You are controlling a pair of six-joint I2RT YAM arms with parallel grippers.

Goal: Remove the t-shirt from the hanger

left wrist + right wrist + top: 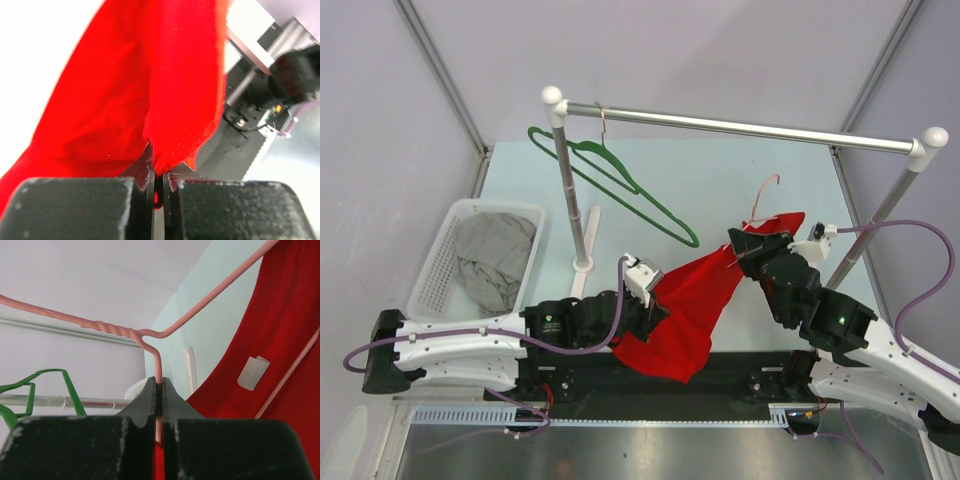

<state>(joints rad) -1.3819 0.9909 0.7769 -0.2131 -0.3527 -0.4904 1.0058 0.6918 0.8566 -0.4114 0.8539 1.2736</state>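
A red t-shirt [685, 305] hangs stretched between my two grippers, over the table's near edge. It is on a pink wire hanger [763, 196], whose hook sticks up above the shirt's right end. My left gripper [655, 300] is shut on a fold of the shirt's fabric [170, 115] at its left side. My right gripper [745, 250] is shut on the pink hanger's wire [159, 365] just below the twisted neck. The red shirt [270, 365] with its white label [253, 373] lies to the right of that wire.
A green hanger [620, 185] hangs from the metal rail [740, 128] of a white rack [570, 190]. A white basket [445, 265] with grey cloth [495, 260] stands at the left. The rack's right post [880, 215] is close behind my right arm.
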